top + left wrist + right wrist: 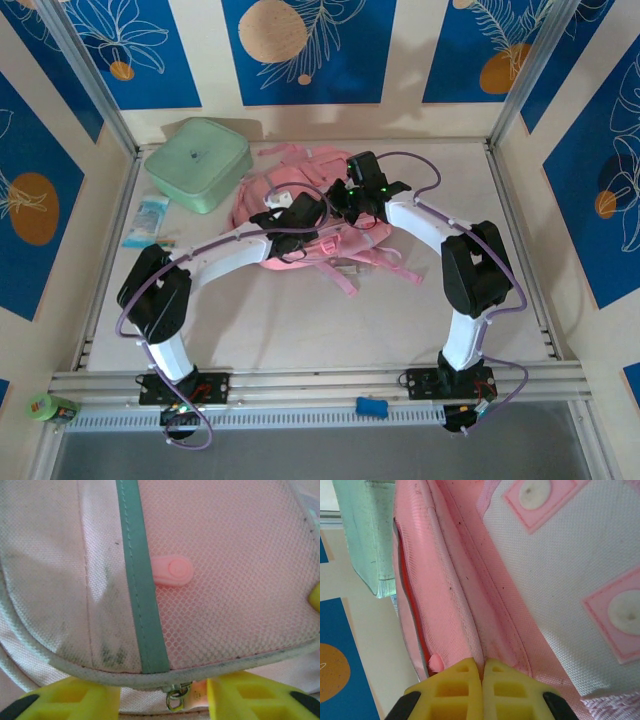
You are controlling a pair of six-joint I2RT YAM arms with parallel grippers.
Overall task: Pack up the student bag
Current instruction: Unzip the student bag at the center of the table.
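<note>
The student bag (262,200), soft and pink, lies mid-table with its straps (345,272) trailing toward me. My left gripper (300,212) is over its middle. In the left wrist view the left gripper (162,702) is open, its yellow fingers (75,700) either side of a metal zip slider (175,697) under the pocket's piped rim. A pink rubber pull tab (172,571) lies on the mesh by a grey-green strip (142,580). My right gripper (347,195) sits on the bag's top. In the right wrist view the right gripper (482,669) is shut on a fold of the student bag (465,595) beside an open zip.
A mint green square zip case (197,163) stands at the back left, touching the bag; it is the mint green case (367,535) in the right wrist view. A small blue-white packet (148,220) lies left of the bag. A green roll (50,407) sits beyond the near-left rail.
</note>
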